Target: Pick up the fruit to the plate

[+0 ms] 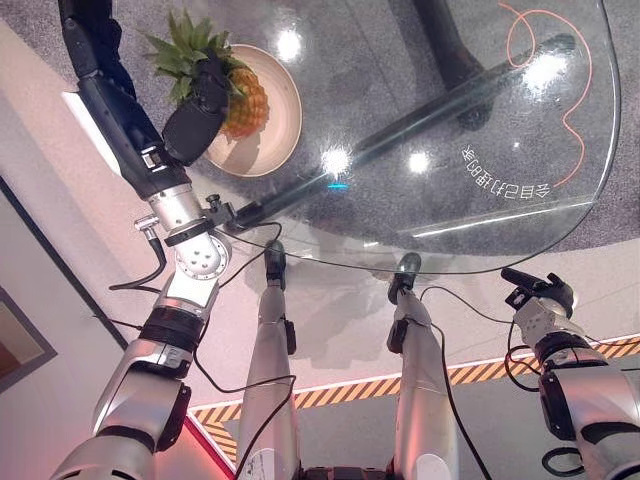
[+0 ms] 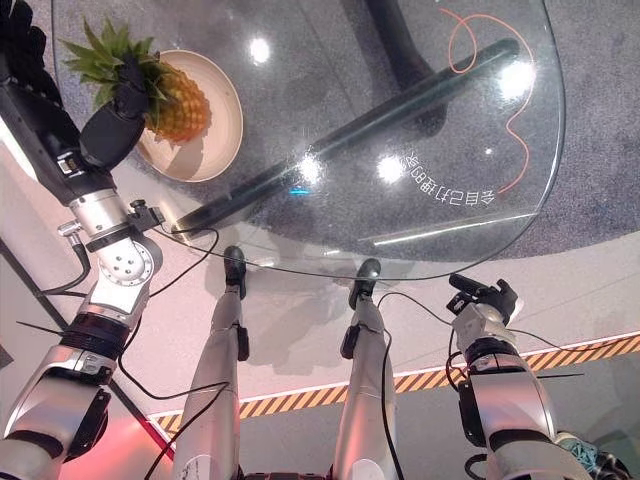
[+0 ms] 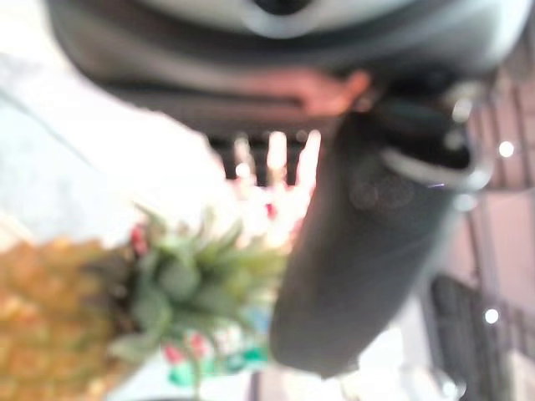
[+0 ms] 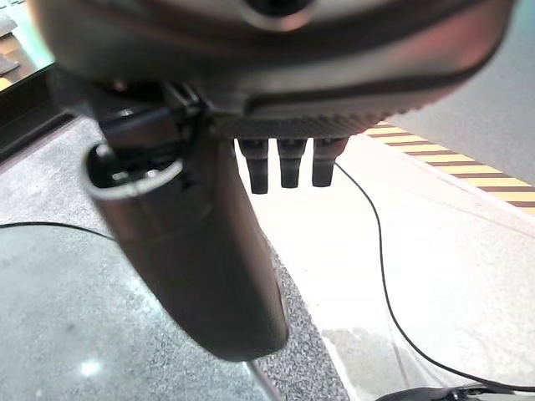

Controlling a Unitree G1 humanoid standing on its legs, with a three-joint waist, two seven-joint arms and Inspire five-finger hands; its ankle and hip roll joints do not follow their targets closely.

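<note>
A: So, how far along does this look?

B: Nearly done, I'd judge. The pineapple (image 1: 243, 100) already lies on the plate (image 1: 283, 125), on the glass table (image 1: 480, 120), with its leafy crown pointing away from the plate's centre.

A: And the left hand (image 1: 198, 110)?

B: It sits right over the crown end of the fruit, dark fingers pointing level past it, with only the thumb above the spot where leaves meet body. From the head views they seem spread open, clear of it. The wrist view shows the thumb (image 3: 359, 251) standing just beside the leaves, apart from them, which fits an open hand.

A: The right hand (image 2: 490, 297)?

B: Idle, low beside the table's near edge, well apart from the plate. Its own wrist view shows short fingertips (image 4: 288, 163) spread open with nothing between them.

A: What is left, then?

B: By my reading, only lifting the left hand clear without dragging the fruit off the plate.
</note>
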